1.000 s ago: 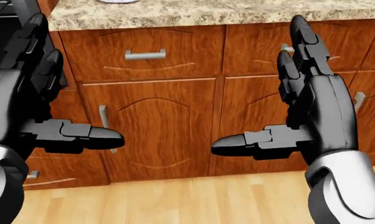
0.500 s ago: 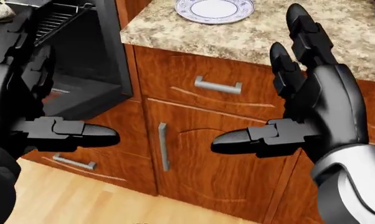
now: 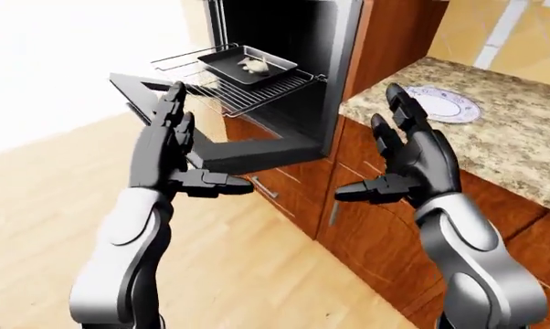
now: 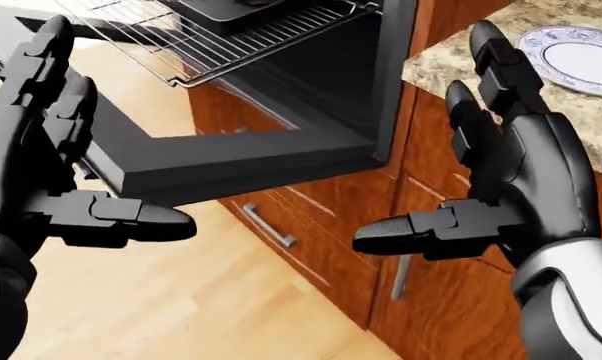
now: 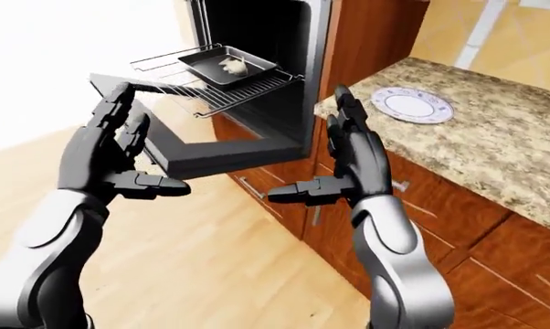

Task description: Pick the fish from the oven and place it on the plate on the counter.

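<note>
The eye views show the fish [image 3: 252,65], pale and small, lying in a dark rectangular baking tray [image 3: 246,64] on the pulled-out wire rack [image 3: 248,89] of the open oven [image 3: 284,41]. The head view cuts off the fish and shows only the rack, the tray's lower edge and the dropped oven door [image 4: 231,161]. The plate [image 5: 411,105], round and white with a blue patterned rim, sits bare on the speckled granite counter [image 5: 495,151], above reddish wood cabinets [image 3: 385,240] with metal bar handles. Left hand [image 3: 170,154] and right hand [image 3: 407,161] are both raised with fingers spread, thumbs pointing inward, holding nothing, well apart from the tray.
</note>
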{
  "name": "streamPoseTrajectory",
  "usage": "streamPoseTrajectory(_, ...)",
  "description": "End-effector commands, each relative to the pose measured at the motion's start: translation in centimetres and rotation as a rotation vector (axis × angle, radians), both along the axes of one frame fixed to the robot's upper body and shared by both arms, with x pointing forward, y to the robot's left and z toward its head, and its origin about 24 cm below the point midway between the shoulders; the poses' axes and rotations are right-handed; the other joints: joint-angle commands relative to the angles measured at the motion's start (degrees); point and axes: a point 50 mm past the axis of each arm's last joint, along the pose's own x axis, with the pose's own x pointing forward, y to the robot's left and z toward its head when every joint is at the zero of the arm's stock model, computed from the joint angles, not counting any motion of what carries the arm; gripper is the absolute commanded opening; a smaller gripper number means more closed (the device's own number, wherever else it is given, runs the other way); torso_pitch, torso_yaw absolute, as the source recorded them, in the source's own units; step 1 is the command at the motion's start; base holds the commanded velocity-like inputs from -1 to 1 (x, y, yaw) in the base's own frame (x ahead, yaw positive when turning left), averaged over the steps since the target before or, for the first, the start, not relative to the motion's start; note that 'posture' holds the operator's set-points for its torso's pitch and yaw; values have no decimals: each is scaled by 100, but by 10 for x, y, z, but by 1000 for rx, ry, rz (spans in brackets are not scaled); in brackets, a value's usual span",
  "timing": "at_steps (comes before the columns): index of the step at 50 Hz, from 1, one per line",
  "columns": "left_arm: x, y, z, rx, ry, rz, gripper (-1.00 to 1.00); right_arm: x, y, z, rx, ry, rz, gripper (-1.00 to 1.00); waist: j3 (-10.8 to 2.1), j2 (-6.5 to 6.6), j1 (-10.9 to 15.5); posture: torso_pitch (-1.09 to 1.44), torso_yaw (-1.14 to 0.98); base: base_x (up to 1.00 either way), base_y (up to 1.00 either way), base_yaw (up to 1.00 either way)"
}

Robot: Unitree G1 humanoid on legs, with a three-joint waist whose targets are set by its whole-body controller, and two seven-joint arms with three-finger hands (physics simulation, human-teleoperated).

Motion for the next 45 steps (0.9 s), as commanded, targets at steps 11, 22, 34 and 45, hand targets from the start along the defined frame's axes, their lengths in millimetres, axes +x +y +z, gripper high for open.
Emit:
streamPoseTrajectory(11, -8, 5, 20, -1, -113, 32, 100, -8, 8, 13, 7, -85, 38, 100, -169, 865, 38, 0, 0, 0, 0, 100)
streamPoseTrajectory(22, -9, -1, 27, 2, -121, 19, 100, -11, 5, 26, -47, -132, 34, 100, 306, 162, -47, 0, 0, 28, 0, 59)
streamPoseTrajectory(34, -9, 5, 26, 2, -125, 27, 100, -12, 9, 31, -49, -166, 44, 100, 8, 150, 25, 0, 0, 99, 0, 0)
streamPoseTrajectory(45, -8, 4, 30, 6, -133, 19, 100, -11, 3, 39, -17, -161, 16, 100, -124, 776, -169, 0, 0, 35, -29, 0)
